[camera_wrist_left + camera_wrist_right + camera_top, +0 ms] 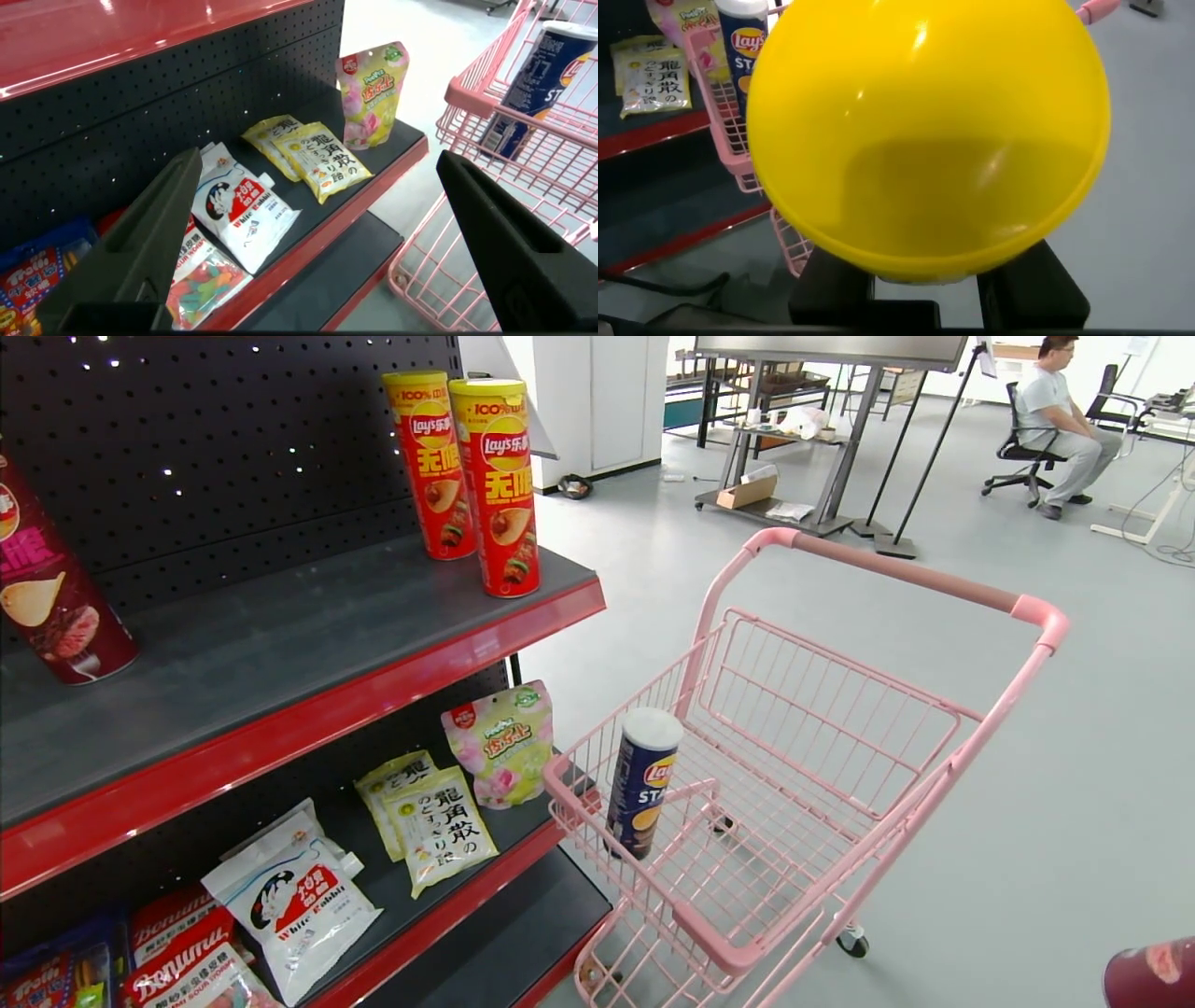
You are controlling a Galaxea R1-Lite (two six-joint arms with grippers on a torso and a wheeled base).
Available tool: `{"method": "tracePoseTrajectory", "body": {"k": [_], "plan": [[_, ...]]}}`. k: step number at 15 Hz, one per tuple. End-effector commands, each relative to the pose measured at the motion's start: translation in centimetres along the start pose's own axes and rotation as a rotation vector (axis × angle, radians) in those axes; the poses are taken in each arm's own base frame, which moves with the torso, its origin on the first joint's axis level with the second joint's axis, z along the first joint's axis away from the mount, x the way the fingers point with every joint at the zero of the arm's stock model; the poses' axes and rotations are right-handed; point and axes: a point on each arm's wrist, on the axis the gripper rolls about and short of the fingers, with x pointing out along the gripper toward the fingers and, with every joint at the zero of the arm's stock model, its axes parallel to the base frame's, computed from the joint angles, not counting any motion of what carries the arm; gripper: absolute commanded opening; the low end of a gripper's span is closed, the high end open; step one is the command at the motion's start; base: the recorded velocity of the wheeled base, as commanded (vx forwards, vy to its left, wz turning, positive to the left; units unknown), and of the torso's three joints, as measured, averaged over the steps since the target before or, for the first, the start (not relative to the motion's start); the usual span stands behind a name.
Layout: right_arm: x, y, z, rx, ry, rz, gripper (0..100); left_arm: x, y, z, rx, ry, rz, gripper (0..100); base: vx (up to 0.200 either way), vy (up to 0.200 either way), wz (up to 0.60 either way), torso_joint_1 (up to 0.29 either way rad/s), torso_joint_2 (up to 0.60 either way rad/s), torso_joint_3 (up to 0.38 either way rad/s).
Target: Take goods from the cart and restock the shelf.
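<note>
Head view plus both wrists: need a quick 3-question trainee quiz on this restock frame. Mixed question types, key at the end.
1. How many cans stand in the pink cart? A) none B) one C) three
2. True or false: the left gripper is clamped on a snack bag.
3. Fill in: the lid of the chip can held in the right gripper is ____.

Key
1. B: a single blue can, upright.
2. False: its fingers are open, with nothing between them.
3. Yellow.
</note>
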Motion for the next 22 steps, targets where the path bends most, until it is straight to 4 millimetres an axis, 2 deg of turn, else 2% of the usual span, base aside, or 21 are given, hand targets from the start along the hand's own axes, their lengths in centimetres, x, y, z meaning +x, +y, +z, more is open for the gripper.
{"method": "tracePoseTrajectory", "body": {"k": [1,5,13,22], "plan": [[-0.3,0.1,-0.3,-0.001,-0.018,0.0,0,0.0,0.0,0.0,0.0,0.0,0.0,100,0.0,0.0,0.0,0.0,0.0,0.0],[-0.4,0.3,-1.6,0.002,0.003,0.007,0,0.0,0.0,0.0,0.0,0.0,0.0,100,0.0,0.0,0.0,0.0,0.0,0.0],[-0.1,0.3,-1.6,0.002,0.034,0.006,0,0.0,0.0,0.0,0.0,0.0,0.0,100,0.0,0.0,0.0,0.006,-0.01,-0.009],[0.2,0.2,-1.4,0.0,0.038,0.011,0,0.0,0.0,0.0,-0.002,0.0,0.0,100,0.0,0.0,0.0,0.186,-0.52,-0.322]]}}
